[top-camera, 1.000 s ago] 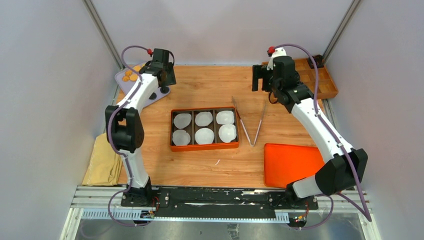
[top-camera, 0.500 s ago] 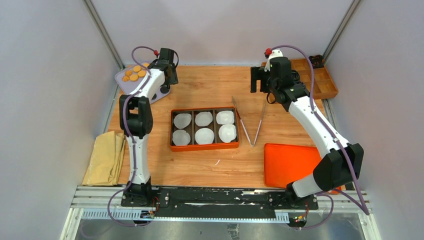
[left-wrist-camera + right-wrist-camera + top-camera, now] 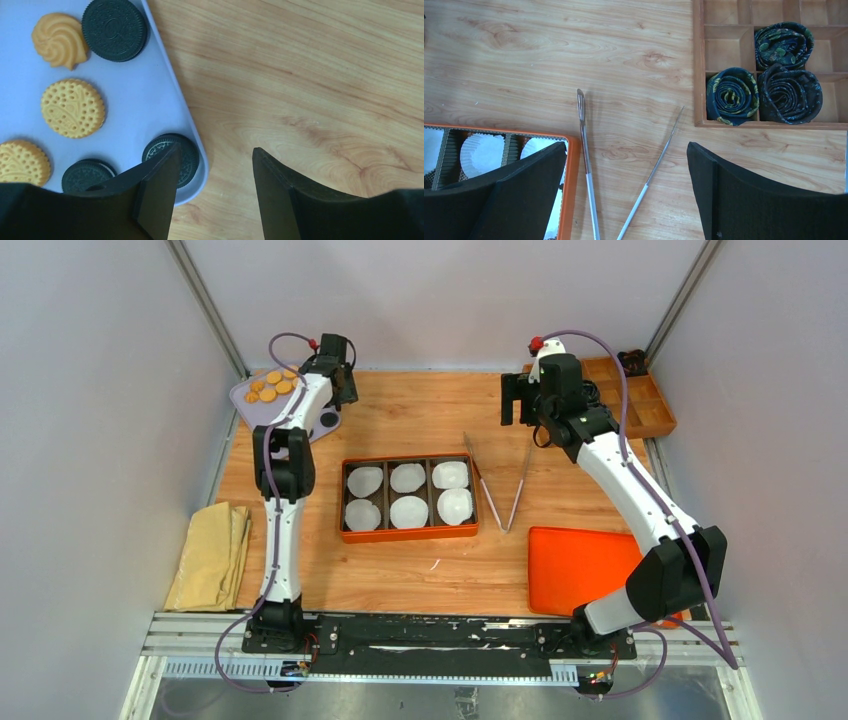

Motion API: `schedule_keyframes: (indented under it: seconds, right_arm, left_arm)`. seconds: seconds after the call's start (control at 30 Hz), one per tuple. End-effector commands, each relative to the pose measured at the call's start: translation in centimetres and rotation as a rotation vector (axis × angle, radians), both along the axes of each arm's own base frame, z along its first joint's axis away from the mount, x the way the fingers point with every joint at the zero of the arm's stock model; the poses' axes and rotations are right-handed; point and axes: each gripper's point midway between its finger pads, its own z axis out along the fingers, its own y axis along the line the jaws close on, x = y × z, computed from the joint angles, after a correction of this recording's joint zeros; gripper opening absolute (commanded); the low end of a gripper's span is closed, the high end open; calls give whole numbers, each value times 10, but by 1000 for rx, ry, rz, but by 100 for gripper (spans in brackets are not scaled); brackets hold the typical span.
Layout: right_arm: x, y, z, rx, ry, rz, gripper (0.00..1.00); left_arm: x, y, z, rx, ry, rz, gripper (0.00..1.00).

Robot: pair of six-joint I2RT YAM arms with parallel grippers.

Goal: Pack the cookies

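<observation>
The cookies lie on a lavender tray (image 3: pixel 252 405) at the back left: golden round ones (image 3: pixel 73 107), a golden swirl (image 3: pixel 60 40) and dark sandwich ones (image 3: pixel 114 22). From above they show as an orange cluster (image 3: pixel 270 388). My left gripper (image 3: pixel 215 160) hangs open over the tray's near corner and the bare wood, holding nothing; its left fingertip (image 3: pixel 160 175) overlaps a dark cookie (image 3: pixel 187 157). In the top view the left gripper (image 3: pixel 338 390) is at the tray's right edge. My right gripper (image 3: pixel 626 150) stands open and empty above the tongs (image 3: pixel 589 165); from above, the right gripper (image 3: pixel 518 405) is at the back centre-right.
An orange six-cell box (image 3: pixel 345 498) holds white paper liners (image 3: pixel 409 510) at mid-table, its corner (image 3: pixel 573 170) in the right wrist view. Metal tongs (image 3: pixel 500 490) lie beside it. An orange lid (image 3: pixel 585 565) sits front right, a wooden organiser (image 3: pixel 724 60) with rolled dark cloths back right, a yellow cloth (image 3: pixel 210 555) front left.
My left arm has straightened and its gripper has slid right off the cookies to the tray's edge, the jaws a little narrower. The right arm shifted slightly left early on.
</observation>
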Motion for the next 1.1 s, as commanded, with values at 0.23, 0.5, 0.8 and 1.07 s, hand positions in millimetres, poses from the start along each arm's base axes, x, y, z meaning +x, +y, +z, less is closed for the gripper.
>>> schedule_keyframes:
  seconds: [0.23, 0.5, 0.8, 1.07]
  right_arm:
    - [-2, -1, -12, -15, 22, -12, 97]
    - [-4, -1, -8, -4, 12, -12, 96]
    - [-6, 3, -7, 18, 15, -1, 96]
    - [-7, 1, -7, 12, 14, -6, 96]
  left_arm:
    - [4, 13, -22, 2, 26, 41, 62]
    - [-5, 14, -34, -84, 75, 66, 57]
    - [-32, 7, -47, -121, 157, 81, 48]
    - [-34, 10, -12, -109, 106, 75, 50]
